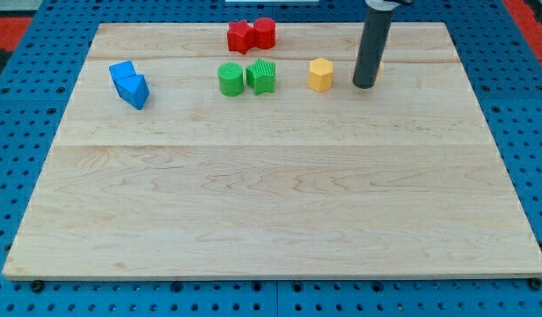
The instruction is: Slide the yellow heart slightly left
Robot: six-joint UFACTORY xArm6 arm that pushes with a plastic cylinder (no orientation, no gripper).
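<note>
A yellow block [320, 75] stands near the view's top, right of centre. Its outline looks many-sided more than heart-like, and I cannot make out the shape for sure. My tip [363, 85] rests on the board a short way to the right of this block, with a small gap between them. The dark rod rises from the tip up and slightly right, out of the view's top. It hides most of a second yellow block behind it, whose edge shows just right of the rod. No other yellow block shows clearly.
Two green blocks [230, 79] [262, 77] sit side by side left of the yellow ones. Two red blocks [241, 36] [265, 33] touch near the top edge. Two blue blocks [123, 74] [135, 90] touch at the left. The wooden board [271, 202] lies on blue pegboard.
</note>
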